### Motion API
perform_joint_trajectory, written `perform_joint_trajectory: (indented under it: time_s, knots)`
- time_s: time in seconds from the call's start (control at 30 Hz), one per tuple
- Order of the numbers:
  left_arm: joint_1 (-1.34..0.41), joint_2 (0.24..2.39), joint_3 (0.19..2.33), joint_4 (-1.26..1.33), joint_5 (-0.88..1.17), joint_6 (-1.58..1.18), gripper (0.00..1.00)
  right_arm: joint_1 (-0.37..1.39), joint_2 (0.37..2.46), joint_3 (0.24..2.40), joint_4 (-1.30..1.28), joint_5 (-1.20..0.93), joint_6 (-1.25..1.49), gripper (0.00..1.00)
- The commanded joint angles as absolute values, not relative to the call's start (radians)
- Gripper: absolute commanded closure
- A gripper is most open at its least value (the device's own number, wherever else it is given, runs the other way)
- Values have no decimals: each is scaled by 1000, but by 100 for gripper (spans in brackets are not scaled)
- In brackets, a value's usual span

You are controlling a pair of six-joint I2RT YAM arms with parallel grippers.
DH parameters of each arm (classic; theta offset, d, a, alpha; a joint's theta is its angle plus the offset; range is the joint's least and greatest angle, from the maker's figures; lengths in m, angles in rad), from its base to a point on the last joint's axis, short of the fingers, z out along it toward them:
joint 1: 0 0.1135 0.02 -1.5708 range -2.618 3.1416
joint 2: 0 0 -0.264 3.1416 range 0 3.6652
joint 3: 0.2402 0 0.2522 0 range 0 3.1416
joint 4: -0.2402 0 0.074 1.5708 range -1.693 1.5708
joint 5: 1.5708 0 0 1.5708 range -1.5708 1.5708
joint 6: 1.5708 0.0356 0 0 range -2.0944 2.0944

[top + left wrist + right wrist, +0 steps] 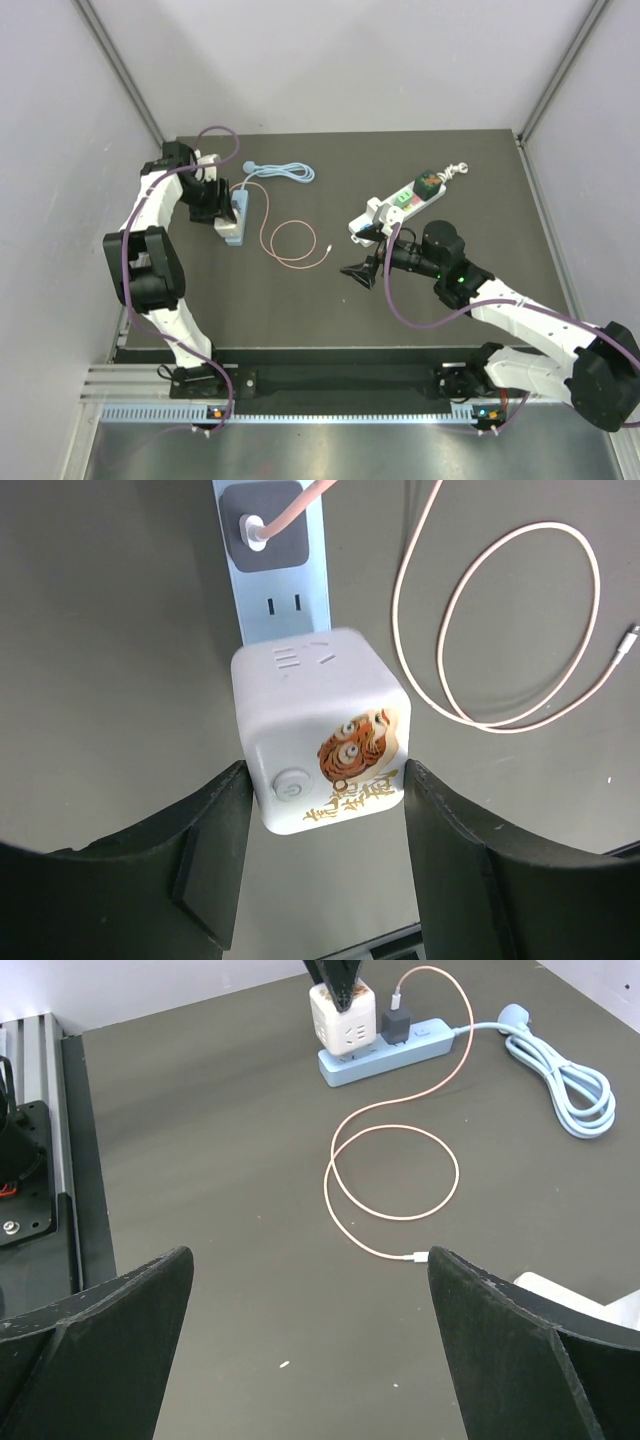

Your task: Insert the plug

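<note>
Your left claw [326, 770] grips the white cube [320, 730] on two sides. The cube sits on one end of the blue strip [310, 590], next to a black charger [396, 1026]. You cannot tell if it is fully seated. Your right claw [308, 1260] hangs wide open over the table [200, 1160], near a white strip [400, 205].

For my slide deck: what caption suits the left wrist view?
Left claw grips the white cube adapter at the blue power strip, beside a looped pink cable.
</note>
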State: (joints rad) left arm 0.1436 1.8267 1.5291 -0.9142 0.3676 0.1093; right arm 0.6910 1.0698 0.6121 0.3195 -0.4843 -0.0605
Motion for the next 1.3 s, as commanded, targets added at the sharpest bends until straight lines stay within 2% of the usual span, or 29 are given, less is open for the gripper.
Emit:
perform_joint_trajectory:
  time_s: [0.0, 0.5, 0.73, 1.27]
  knots:
    - [138, 1810, 1604, -956, 370, 114, 100, 689, 1057, 673, 339, -497, -69, 0]
    - [138, 1856, 1595, -986, 406, 124, 100, 689, 1063, 680, 328, -503, -74, 0]
    - [127, 1882, 1600, -1005, 318, 140, 100, 689, 1063, 678, 328, -503, -75, 0]
    - [124, 1989, 1664, -1008, 299, 137, 100, 690, 1062, 672, 322, -494, -83, 0]
